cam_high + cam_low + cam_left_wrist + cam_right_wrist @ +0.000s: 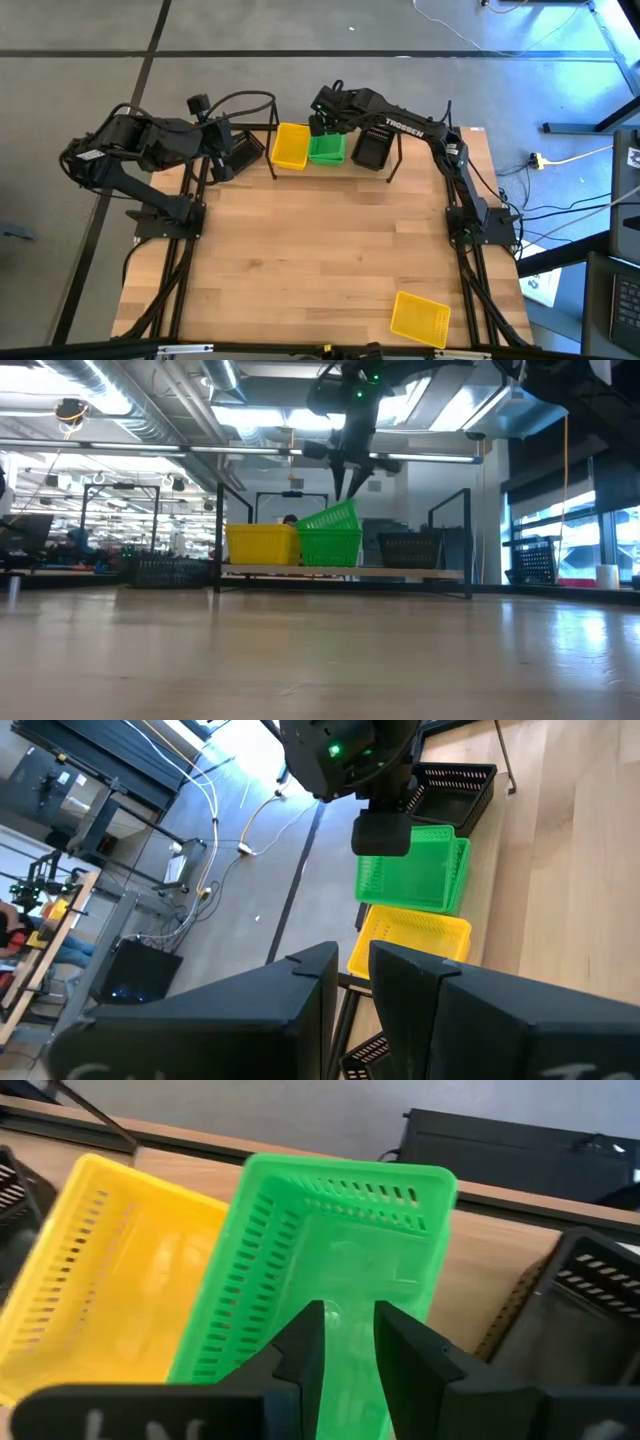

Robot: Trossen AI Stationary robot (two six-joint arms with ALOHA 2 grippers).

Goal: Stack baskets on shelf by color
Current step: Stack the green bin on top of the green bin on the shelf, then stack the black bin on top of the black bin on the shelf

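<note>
Right gripper (347, 1342) jaws nearly shut, over tilted green basket above shelf (340, 572).

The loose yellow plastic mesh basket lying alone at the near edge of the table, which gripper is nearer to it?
Right. The right gripper is over the green mesh basket on the shelf, far from the loose yellow plastic mesh basket; the left gripper is beside the shelf's opposite end, farther off.

Both my arms are matte black, built from chunky rounded links. The right arm (420, 130) carries white TROSSEN lettering along its forearm, and a green light glows on its wrist housing (335, 750). Black cables loop off the left arm (150, 145).
</note>
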